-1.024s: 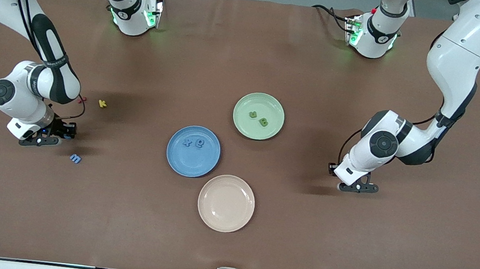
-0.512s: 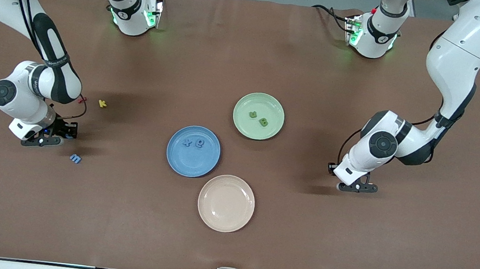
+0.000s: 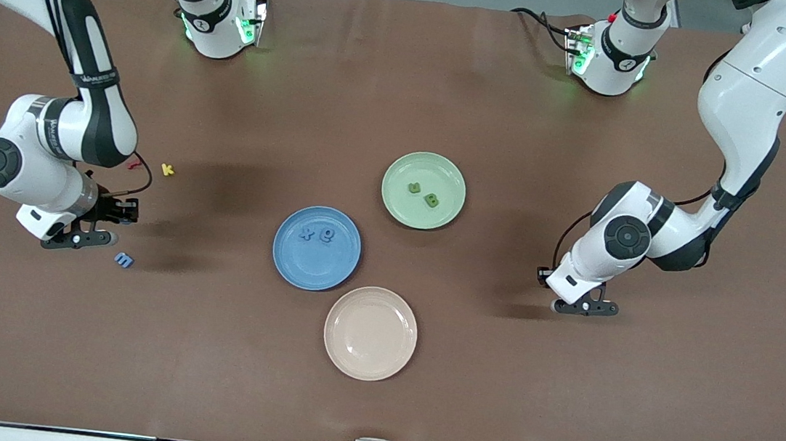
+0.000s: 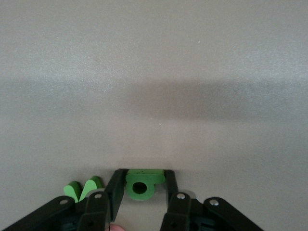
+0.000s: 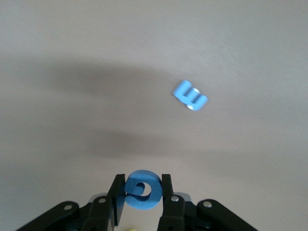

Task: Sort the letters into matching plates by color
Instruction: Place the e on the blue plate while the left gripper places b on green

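Observation:
My right gripper (image 3: 80, 239) is shut on a round blue letter (image 5: 142, 191) and holds it well above the table, beside another blue letter (image 3: 124, 260), which also shows in the right wrist view (image 5: 190, 95). My left gripper (image 3: 585, 308) is low at the table near the left arm's end, closing on a green letter (image 4: 143, 182); a second green letter (image 4: 83, 188) lies beside its finger. The blue plate (image 3: 315, 267) holds two blue letters (image 3: 316, 234). The pale green plate (image 3: 402, 207) holds two green letters (image 3: 423, 194).
A beige plate (image 3: 370, 333) sits nearer to the front camera than the blue plate, a small gap from its rim. A yellow letter (image 3: 167, 169) and a red letter (image 3: 136, 164) lie on the table by the right arm's wrist.
My right arm has risen and drifted a little toward the loose blue letter, carrying its blue letter. My left arm has stayed almost still.

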### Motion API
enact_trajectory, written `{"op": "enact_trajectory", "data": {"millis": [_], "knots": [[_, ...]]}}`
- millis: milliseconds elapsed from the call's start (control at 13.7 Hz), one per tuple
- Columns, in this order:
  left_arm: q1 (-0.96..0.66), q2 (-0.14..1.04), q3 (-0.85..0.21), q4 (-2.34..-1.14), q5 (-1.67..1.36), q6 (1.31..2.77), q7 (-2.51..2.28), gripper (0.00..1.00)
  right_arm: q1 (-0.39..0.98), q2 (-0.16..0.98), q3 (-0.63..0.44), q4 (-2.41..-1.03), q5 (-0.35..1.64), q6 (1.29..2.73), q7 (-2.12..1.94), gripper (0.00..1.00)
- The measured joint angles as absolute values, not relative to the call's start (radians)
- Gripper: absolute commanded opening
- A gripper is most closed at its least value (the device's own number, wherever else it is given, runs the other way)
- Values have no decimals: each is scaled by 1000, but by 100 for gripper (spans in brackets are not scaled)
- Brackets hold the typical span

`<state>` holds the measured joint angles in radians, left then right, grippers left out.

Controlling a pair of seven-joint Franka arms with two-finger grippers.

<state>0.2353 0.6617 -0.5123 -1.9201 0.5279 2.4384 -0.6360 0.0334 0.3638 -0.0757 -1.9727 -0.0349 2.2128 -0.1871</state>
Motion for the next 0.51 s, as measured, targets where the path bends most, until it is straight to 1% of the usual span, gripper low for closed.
{"op": "enact_trajectory", "data": {"millis": [146,220,366,439,512], "knots": [[235,663,-512,-1920,528,2439,-636,36,98,364,-74,-1923,-8,2153,-99,11],[236,663,-512,-1920,528,2439,-636,29,136,364,-74,-1903,8,2134,-44,11],[236,663,-512,-1919,528,2440,-637,8,225,364,-72,-1873,32,2125,97,11],[236,663,-513,-1919,528,2440,-637,1,275,366,-71,-1858,41,2125,174,11],[236,663,-513,-1918,528,2442,-637,1,326,372,-71,-1843,55,2125,252,11]]}}
